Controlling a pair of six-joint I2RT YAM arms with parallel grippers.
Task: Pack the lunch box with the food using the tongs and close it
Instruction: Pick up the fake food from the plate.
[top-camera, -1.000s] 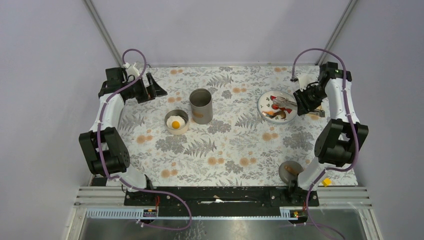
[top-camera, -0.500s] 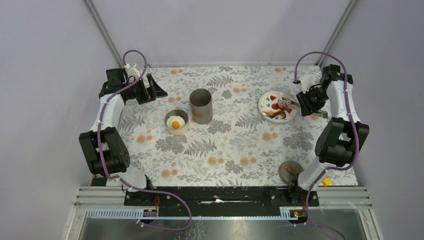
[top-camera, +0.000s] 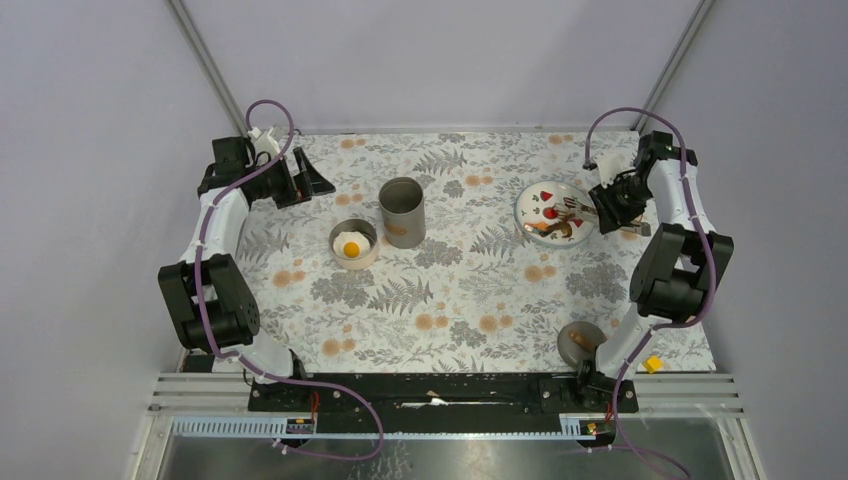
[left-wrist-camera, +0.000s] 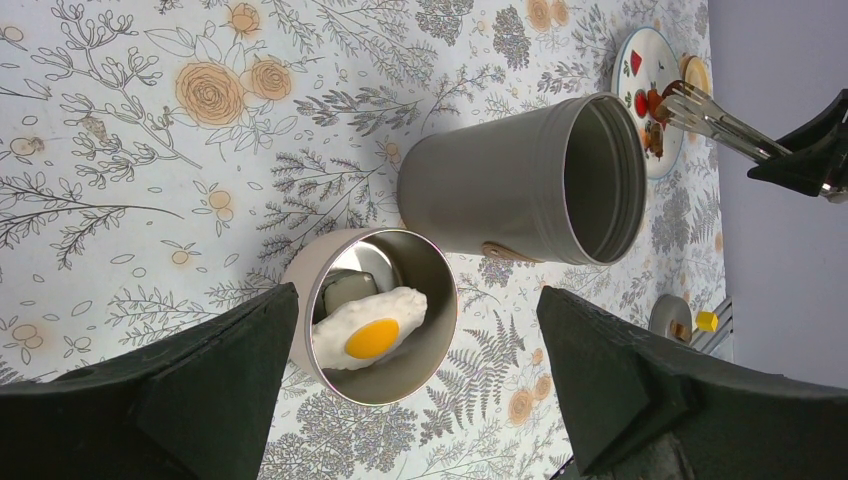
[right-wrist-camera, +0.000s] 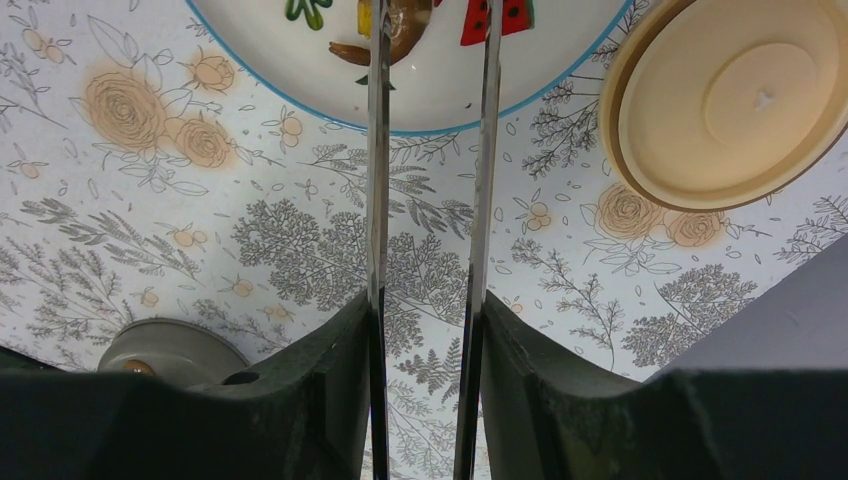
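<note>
steel canister (top-camera: 402, 225) beside egg tin (top-camera: 353, 263), plate (top-camera: 529, 201) apart

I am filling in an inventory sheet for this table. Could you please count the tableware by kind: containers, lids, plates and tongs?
metal containers: 2 (one tall, one short holding the fried egg)
round lids: 2 (one beige, one grey)
plate: 1
tongs: 1
Total: 6

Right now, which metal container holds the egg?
The short cup beside the tall can: the egg lies inside it; the tall one looks empty.
</note>
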